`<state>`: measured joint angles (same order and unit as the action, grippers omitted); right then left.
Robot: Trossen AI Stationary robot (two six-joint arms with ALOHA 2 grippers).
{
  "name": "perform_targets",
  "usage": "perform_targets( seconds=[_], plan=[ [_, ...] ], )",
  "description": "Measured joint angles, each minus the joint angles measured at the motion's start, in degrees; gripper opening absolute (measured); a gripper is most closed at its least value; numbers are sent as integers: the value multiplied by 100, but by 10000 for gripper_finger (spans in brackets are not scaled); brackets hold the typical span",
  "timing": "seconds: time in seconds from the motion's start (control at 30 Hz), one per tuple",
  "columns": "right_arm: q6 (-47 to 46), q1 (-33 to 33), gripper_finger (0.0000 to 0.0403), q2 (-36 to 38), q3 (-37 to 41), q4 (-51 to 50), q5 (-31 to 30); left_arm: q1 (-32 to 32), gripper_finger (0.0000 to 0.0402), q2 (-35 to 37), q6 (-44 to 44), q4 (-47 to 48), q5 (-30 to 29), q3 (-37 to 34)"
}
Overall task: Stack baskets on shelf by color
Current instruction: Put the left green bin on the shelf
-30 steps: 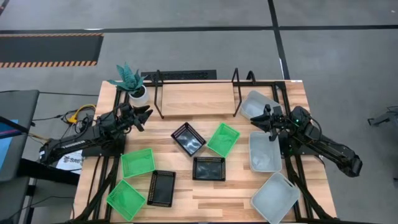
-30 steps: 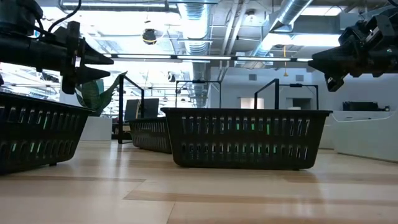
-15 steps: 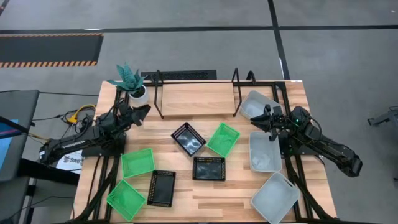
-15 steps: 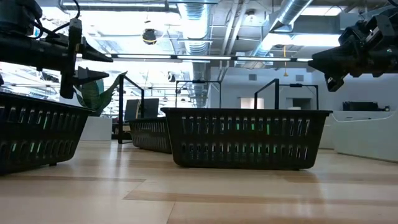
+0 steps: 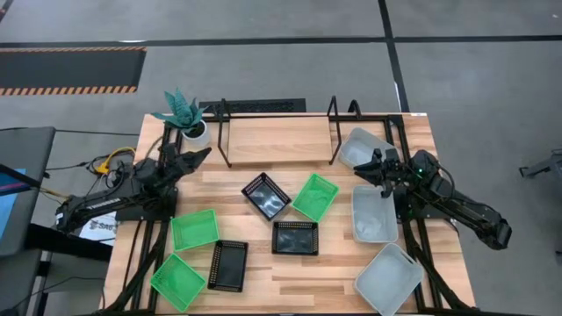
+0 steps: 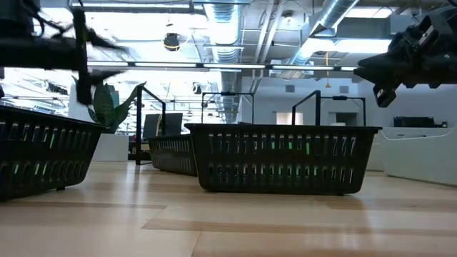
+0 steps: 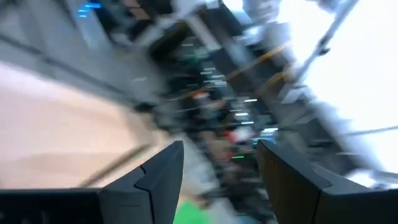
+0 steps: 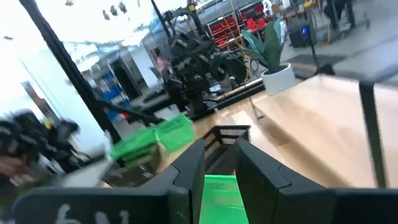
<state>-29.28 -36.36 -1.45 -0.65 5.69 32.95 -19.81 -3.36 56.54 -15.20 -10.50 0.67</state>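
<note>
Left gripper [image 5: 195, 156]: raised over the table's left side, just beside the potted plant [image 5: 182, 114] and near the shelf's left end; fingers [image 7: 163, 177] spread, nothing between them
Right gripper [image 5: 367, 168]: raised at the table's right side, over the near edge of the rear white basket; fingers [image 8: 189, 168] a little apart, holding nothing
Shelf [image 5: 277, 140]: wooden board on a black wire frame at the back of the table [image 5: 281, 281], bare
Green baskets: one [image 5: 315, 196] tilted near the middle, one [image 5: 194, 229] at the left, one [image 5: 178, 281] at the front left corner
Black baskets: one [image 5: 265, 195] tilted just left of the middle green basket, one [image 5: 295, 237] in front of it, one [image 5: 228, 265] beside the two left green baskets
White baskets: one [image 5: 365, 147] by the shelf's right end, one [image 5: 374, 213] in front of it, one [image 5: 388, 278] at the front right
All nine baskets: lying singly on the table, none stacked
</note>
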Motion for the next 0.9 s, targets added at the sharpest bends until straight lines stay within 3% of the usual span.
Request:
perform_targets(
  seconds=[0.17,0.43,0.63,0.9],
  plan=[
    [-1045,0,113,0,-1,73,0,2,194,-4,3,-691,307,256],
    [-1212,-2,113,0,-12,100,0,2,194,-553,-68,-341,960,1240],
    [-1288,-2,113,0,-17,102,0,2,194,-1683,-191,872,1833,2333],
    [-1545,-2,113,0,-23,169,0,2,194,-3108,-479,3446,3506,3948]
  ],
)
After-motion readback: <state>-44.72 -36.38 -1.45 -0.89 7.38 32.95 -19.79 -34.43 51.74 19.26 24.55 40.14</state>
